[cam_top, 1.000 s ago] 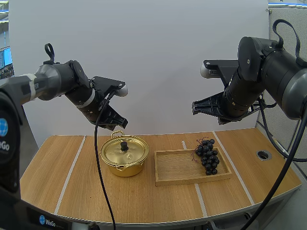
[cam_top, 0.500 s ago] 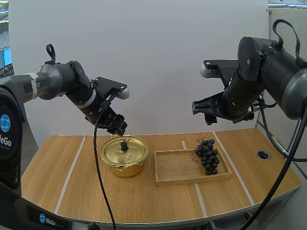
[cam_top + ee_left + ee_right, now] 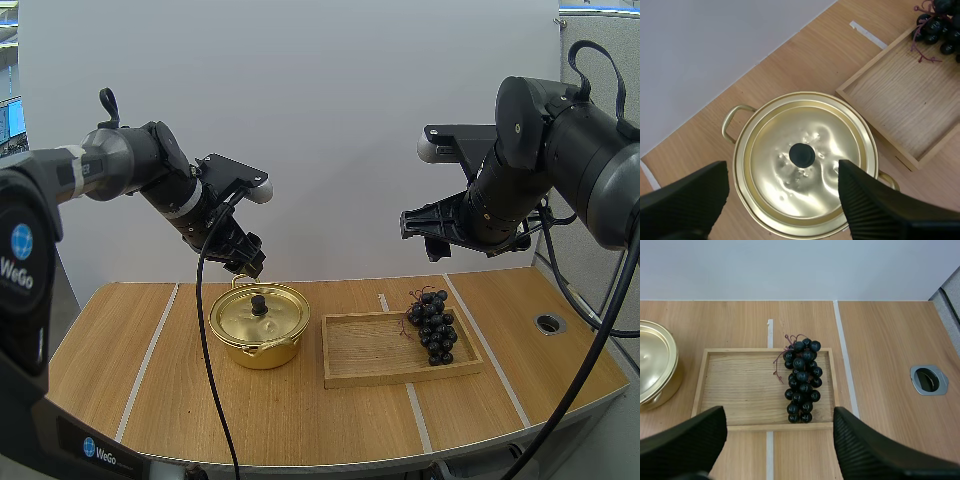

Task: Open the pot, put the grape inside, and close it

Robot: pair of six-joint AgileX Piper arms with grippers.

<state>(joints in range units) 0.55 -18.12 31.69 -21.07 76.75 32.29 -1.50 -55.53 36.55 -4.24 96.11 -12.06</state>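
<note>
Ideally, the spread left end effector (image 3: 782, 172) should drop straight onto the black round knob (image 3: 802, 155) of the golden metal lid (image 3: 840, 132), centred, then pinch and lift vertically.

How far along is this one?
Nothing is done yet: the lid sits on the pot and the grapes lie in the tray. In hand: left jaws open above the lid, right jaws open over the tray. Left: lift lid, load grapes, close.

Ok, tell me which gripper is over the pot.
The left gripper, open, hangs over the pot, whose lid is on. The right gripper, also open, is above the wooden tray holding the grapes instead.
</note>
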